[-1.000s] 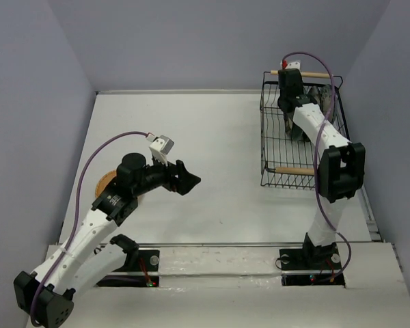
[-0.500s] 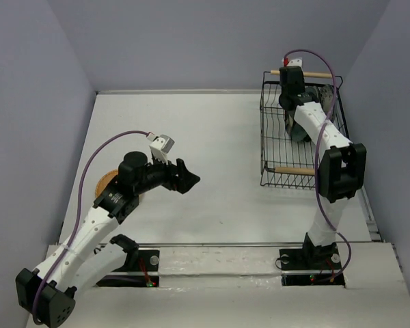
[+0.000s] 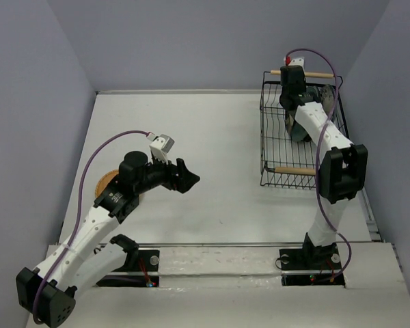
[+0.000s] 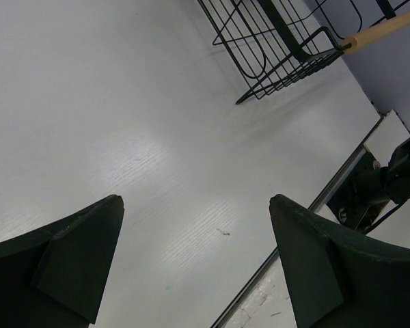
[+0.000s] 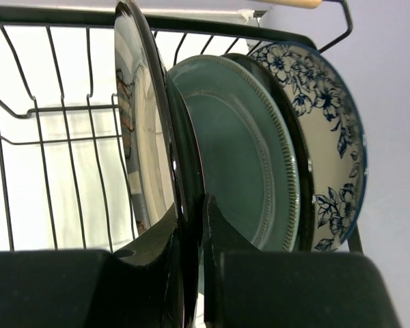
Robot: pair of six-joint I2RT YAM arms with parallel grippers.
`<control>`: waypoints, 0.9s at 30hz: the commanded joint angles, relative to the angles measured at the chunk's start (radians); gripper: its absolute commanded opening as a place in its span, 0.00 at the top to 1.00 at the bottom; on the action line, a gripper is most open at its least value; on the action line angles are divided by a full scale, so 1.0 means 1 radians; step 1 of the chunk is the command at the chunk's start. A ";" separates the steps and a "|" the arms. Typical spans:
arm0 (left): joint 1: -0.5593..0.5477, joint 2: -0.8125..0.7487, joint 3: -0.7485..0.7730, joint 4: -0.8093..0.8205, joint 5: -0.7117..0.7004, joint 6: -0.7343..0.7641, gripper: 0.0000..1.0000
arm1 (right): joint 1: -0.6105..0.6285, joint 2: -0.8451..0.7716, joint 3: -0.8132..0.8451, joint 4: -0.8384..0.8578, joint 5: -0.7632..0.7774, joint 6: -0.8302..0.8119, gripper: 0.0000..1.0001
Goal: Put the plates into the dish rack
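Note:
The black wire dish rack (image 3: 265, 137) stands at the back right. My right gripper (image 3: 292, 113) reaches down into it. In the right wrist view it (image 5: 191, 222) is shut on the rim of a dark-rimmed plate (image 5: 140, 123) that stands upright in the rack (image 5: 55, 16). Behind that plate stand the teal plate (image 5: 239, 143), a second dark rim (image 5: 295, 137) and the white-and-blue floral plate (image 5: 328, 137). The orange-tan plate (image 3: 105, 181) lies on the table at the left, mostly hidden under my left arm. My left gripper (image 3: 184, 179) hovers open and empty over the bare table (image 4: 195, 199).
The rack's near wooden handle (image 3: 292, 170) also shows in the left wrist view (image 4: 383, 31), with the rack's near corner (image 4: 273, 55). Grey walls close the table on three sides. The arm bases sit on a raised strip (image 3: 219, 263) at the near edge.
My right gripper has risen slightly with the dark-rimmed plate. My left arm has barely moved.

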 commanded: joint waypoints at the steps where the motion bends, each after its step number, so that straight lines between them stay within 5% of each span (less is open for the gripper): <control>1: 0.004 0.005 0.048 0.017 0.006 0.014 0.01 | 0.005 -0.155 0.042 0.232 0.024 0.049 0.93; 27: 0.010 0.028 0.051 0.020 0.010 0.014 0.01 | -0.004 -0.109 -0.124 0.294 0.001 0.109 0.93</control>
